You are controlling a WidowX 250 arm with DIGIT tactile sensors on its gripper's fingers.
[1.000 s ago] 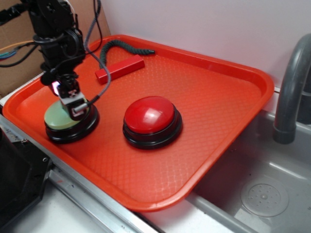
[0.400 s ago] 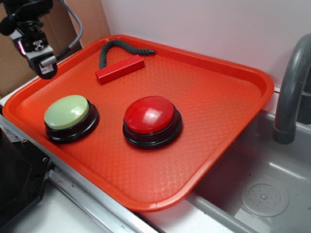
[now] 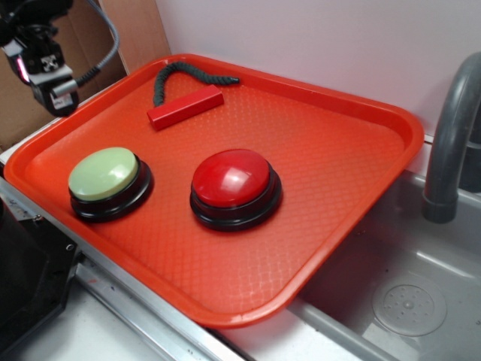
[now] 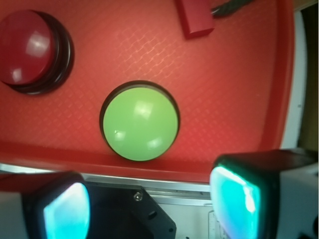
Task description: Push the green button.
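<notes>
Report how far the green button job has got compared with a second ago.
Done, it seems: a second ago the gripper sat on the green button; whether it clicked can't be seen. In hand: nothing; the gripper has lifted almost straight up from the button, fingers apart. Left: probably nothing.

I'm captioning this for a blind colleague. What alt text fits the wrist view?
A green button sits on a red tray, seen from above, with nothing touching it. A red button is at upper left, a red block at the top, and the hand's two fingers frame the bottom edge.

Black pincer, grey cable
</notes>
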